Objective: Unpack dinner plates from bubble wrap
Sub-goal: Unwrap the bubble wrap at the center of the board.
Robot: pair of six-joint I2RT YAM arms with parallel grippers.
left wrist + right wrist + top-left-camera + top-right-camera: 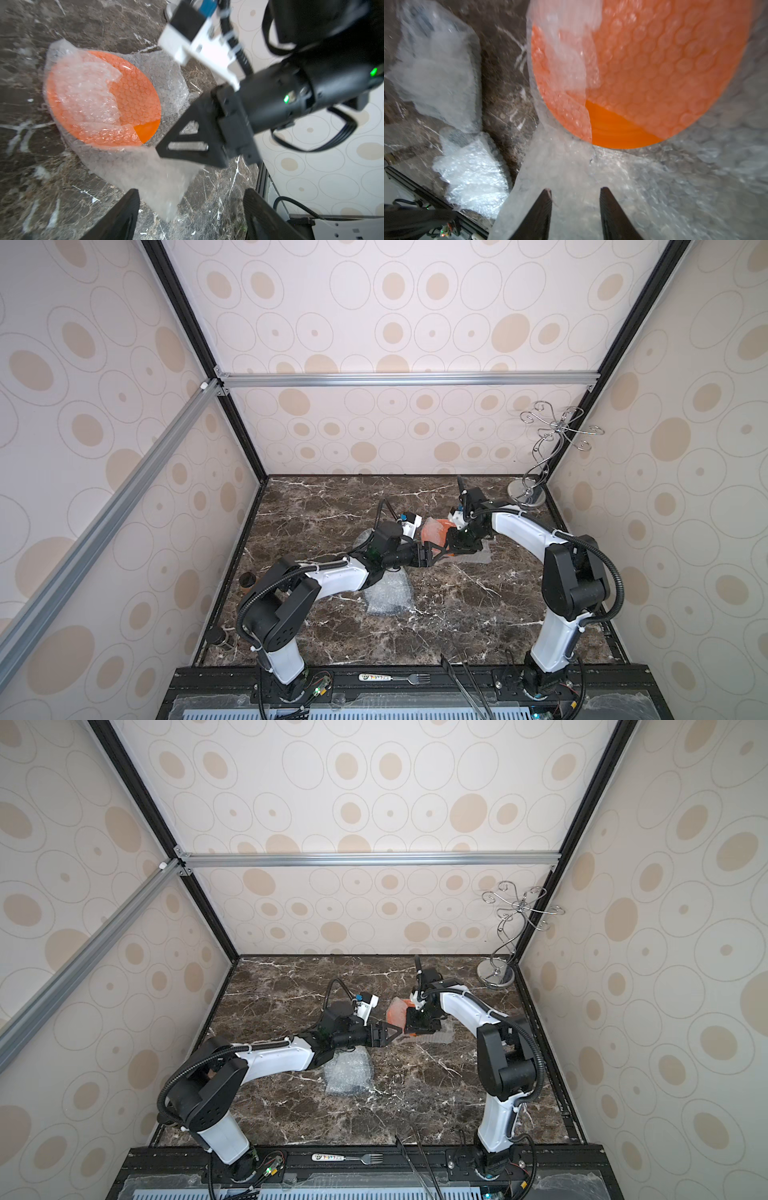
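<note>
Marble tabletop [332, 510] seen from above in both top views, with 2 robot arms reaching in to meet over the middle of its far half. Between their tips is 1 bright orange dinner plate [433, 531], partly covered by a sheet of clear bubble wrap [168, 83] that spreads onto the table around it.

In the left wrist view the wrap lies over most of the plate's face and is folded double on one side. Only a small wedge of bare glossy orange shows at the rim.

The left gripper [191, 209] is just short of the plate, with its 2 black fingers spread wide. A loose flap of the wrap hangs in the gap, close to 1 finger and clear of the other, so nothing is pinched.

The right gripper [575, 207] is at the plate's rim, its fingers partly apart. Wrap fills the space between them, and it cannot be told whether they grip it.

2 more wrapped bundles [473, 176] lie apart from the plate, near the left arm. Their contents cannot be made out.

A chrome wire stand [524, 494] stands upright in the far right corner. A fork [399, 678] lies on the front rail.
</note>
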